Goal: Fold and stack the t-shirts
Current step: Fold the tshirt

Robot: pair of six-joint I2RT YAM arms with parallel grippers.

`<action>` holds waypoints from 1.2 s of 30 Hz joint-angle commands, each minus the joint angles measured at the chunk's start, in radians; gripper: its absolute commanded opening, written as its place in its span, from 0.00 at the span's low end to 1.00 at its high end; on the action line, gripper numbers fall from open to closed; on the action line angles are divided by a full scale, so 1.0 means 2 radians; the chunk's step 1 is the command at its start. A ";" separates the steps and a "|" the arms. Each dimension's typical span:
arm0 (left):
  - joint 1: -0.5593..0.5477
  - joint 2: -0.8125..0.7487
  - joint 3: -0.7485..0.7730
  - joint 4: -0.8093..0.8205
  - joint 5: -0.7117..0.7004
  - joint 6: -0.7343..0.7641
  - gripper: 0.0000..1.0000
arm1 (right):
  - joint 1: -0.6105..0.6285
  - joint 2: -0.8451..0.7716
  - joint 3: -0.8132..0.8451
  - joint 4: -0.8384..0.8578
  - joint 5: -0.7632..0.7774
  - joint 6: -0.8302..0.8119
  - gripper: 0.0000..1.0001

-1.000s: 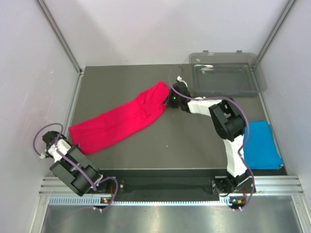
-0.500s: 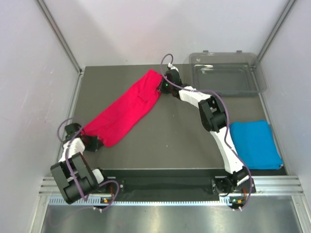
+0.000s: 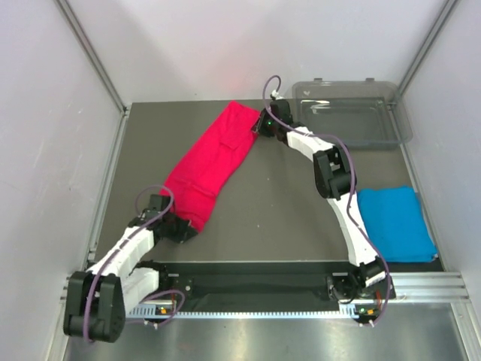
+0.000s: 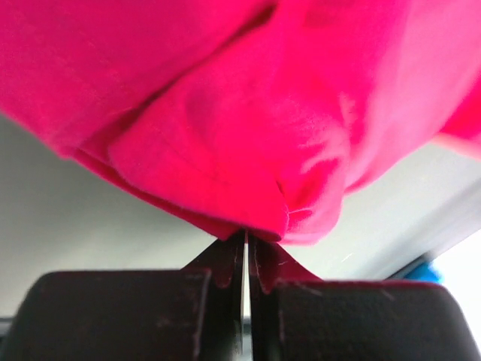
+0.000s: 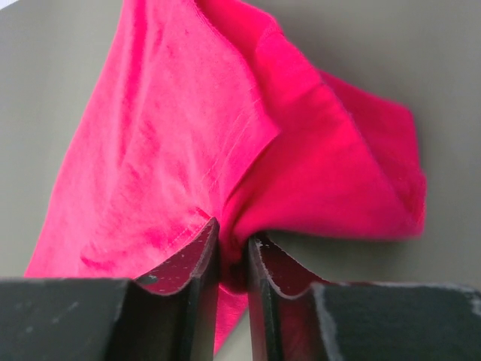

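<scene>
**Gripped at both ends**

My left end effector [image 4: 246,241] is clamped tight on the pink shirt [image 3: 214,158] at its lower-left end. My right end effector [image 5: 233,252] nips a fold at its upper end, fingers nearly together. The shirt lies diagonally across the tabletop [image 3: 278,218]; the blue shirt [image 3: 394,222] sits lower right.

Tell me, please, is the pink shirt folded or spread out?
Folded lengthwise into a narrow strip: the pink shirt lies doubled over, layered edges showing, its ends pinched by the left gripper and right gripper.
</scene>
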State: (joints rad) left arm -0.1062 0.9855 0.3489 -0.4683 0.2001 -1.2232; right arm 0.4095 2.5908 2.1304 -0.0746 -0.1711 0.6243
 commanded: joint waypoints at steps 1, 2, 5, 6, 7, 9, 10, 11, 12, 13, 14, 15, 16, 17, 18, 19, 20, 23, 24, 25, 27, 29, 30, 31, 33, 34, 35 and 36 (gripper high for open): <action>-0.085 0.011 0.026 -0.025 -0.031 -0.043 0.00 | -0.011 0.008 0.030 -0.013 -0.010 -0.036 0.21; -0.105 0.022 0.038 -0.031 -0.048 -0.047 0.00 | -0.011 0.008 0.032 -0.020 -0.010 -0.049 0.22; -0.178 0.047 0.078 -0.041 -0.072 -0.065 0.00 | -0.019 0.005 0.029 -0.023 -0.014 -0.053 0.22; -0.197 0.055 0.093 -0.039 -0.084 -0.076 0.00 | -0.024 0.005 0.030 -0.023 -0.016 -0.052 0.22; -0.233 0.063 0.099 -0.033 -0.091 -0.080 0.00 | -0.028 0.005 0.031 -0.022 -0.020 -0.051 0.22; -0.271 0.089 0.118 -0.021 -0.114 -0.095 0.00 | -0.034 0.008 0.033 -0.018 -0.019 -0.051 0.21; -0.302 0.101 0.124 -0.013 -0.122 -0.098 0.00 | -0.038 0.012 0.042 -0.016 -0.023 -0.050 0.20; -0.316 0.128 0.130 -0.003 -0.122 -0.102 0.00 | -0.039 0.016 0.050 -0.017 -0.032 -0.054 0.19; -0.329 0.143 0.144 0.000 -0.121 -0.107 0.00 | -0.041 0.022 0.061 -0.016 -0.038 -0.058 0.16; -0.355 0.158 0.151 0.006 -0.118 -0.115 0.00 | -0.043 0.035 0.086 -0.020 -0.043 -0.063 0.15; -0.368 0.186 0.160 0.011 -0.118 -0.117 0.00 | -0.045 0.041 0.097 -0.025 -0.043 -0.069 0.12; -0.381 0.200 0.180 0.012 -0.121 -0.121 0.00 | -0.049 0.046 0.104 -0.018 -0.045 -0.070 0.11; -0.402 0.213 0.188 0.013 -0.121 -0.121 0.00 | -0.052 0.047 0.107 -0.013 -0.044 -0.069 0.10; -0.409 0.236 0.197 0.015 -0.119 -0.120 0.00 | -0.056 0.048 0.108 -0.010 -0.042 -0.066 0.09; -0.415 0.248 0.210 0.019 -0.115 -0.121 0.00 | -0.063 0.049 0.109 -0.006 -0.040 -0.064 0.08; -0.421 0.258 0.215 0.025 -0.109 -0.120 0.00 | -0.067 0.051 0.112 0.000 -0.041 -0.061 0.08; -0.425 0.274 0.218 0.036 -0.096 -0.119 0.00 | -0.071 0.054 0.114 0.004 -0.043 -0.053 0.08; -0.444 0.306 0.236 0.066 -0.073 -0.110 0.00 | -0.085 0.067 0.130 0.011 -0.057 -0.044 0.08; -0.449 0.314 0.249 0.069 -0.069 -0.106 0.00 | -0.087 0.074 0.137 0.009 -0.060 -0.044 0.09; -0.461 0.321 0.254 0.073 -0.067 -0.105 0.00 | -0.088 0.076 0.147 0.008 -0.062 -0.045 0.12; -0.473 0.329 0.255 0.091 -0.056 -0.110 0.00 | -0.089 0.077 0.163 -0.013 -0.058 -0.048 0.34; -0.484 0.329 0.242 0.137 -0.045 -0.112 0.02 | -0.090 0.071 0.166 -0.024 -0.064 -0.041 0.40; -0.487 0.328 0.239 0.149 -0.036 -0.117 0.04 | -0.090 0.063 0.166 -0.029 -0.064 -0.041 0.42; -0.494 0.323 0.237 0.165 -0.036 -0.117 0.07 | -0.088 0.052 0.165 -0.038 -0.066 -0.044 0.47; -0.509 0.317 0.241 0.171 -0.040 -0.116 0.15 | -0.086 0.042 0.165 -0.050 -0.069 -0.052 0.49; -0.514 0.312 0.245 0.167 -0.043 -0.112 0.18 | -0.085 0.035 0.165 -0.058 -0.072 -0.059 0.49; -0.520 0.308 0.253 0.166 -0.045 -0.107 0.23 | -0.085 0.028 0.164 -0.067 -0.073 -0.061 0.50; -0.530 0.303 0.256 0.164 -0.047 -0.099 0.27 | -0.083 0.012 0.156 -0.080 -0.075 -0.064 0.50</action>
State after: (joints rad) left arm -1.1213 1.6360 0.8360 -0.2054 0.0868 -1.4361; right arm 0.2394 2.7293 2.4180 -0.1677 -0.3084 0.5255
